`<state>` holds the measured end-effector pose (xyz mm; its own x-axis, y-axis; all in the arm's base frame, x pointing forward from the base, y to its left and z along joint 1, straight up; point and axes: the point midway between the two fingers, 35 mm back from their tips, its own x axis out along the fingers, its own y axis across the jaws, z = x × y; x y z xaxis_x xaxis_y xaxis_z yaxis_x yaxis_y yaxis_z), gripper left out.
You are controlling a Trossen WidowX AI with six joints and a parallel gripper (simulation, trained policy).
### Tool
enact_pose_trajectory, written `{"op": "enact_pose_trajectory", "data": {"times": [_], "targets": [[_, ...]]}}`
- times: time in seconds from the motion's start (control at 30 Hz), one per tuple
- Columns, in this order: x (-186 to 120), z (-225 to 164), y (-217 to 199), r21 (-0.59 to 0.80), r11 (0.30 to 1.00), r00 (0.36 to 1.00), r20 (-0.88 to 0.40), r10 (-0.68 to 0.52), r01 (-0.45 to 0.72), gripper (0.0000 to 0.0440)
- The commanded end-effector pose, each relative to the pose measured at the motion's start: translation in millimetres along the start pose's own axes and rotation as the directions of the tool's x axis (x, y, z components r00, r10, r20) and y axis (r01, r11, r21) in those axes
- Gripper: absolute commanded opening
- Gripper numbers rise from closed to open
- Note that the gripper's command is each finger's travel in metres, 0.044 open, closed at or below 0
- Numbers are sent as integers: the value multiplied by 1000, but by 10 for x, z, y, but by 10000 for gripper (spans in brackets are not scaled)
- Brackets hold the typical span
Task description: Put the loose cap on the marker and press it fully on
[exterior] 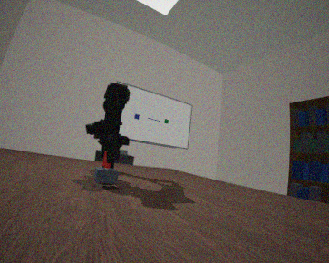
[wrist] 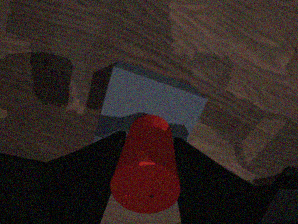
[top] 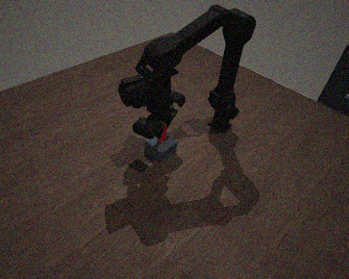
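Observation:
The red cap (top: 163,133) (exterior: 104,161) (wrist: 145,185) is between the fingers of my gripper (top: 160,132) (exterior: 108,161) (wrist: 149,141), which is shut on it. In the wrist view the cap is a red tapered piece, with its wide end nearer the camera. The blue-grey holder block (top: 163,153) (exterior: 106,176) (wrist: 150,90) stands on the table, just below the cap and fingers. The marker cannot be made out apart from the cap; the fingers and cap hide that part. I cannot tell whether the cap touches or sits on the marker.
The wooden table (top: 61,192) (exterior: 170,236) carries the arm's dark shadows around the block. The arm's base (top: 220,120) stands behind the block in the top view. A whiteboard (exterior: 163,131) and a bookshelf (exterior: 313,150) are in the background.

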<state>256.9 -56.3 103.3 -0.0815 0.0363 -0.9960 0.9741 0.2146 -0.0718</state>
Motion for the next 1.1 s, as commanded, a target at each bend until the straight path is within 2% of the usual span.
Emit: {"op": "enact_pose_trajectory", "data": {"times": [0.0, 1.07], "targets": [[153, 48, -99, 4, 998, 998, 8, -59, 59, 105], [160, 74, -103, -27, 998, 998, 20, -51, 52, 144]]}}
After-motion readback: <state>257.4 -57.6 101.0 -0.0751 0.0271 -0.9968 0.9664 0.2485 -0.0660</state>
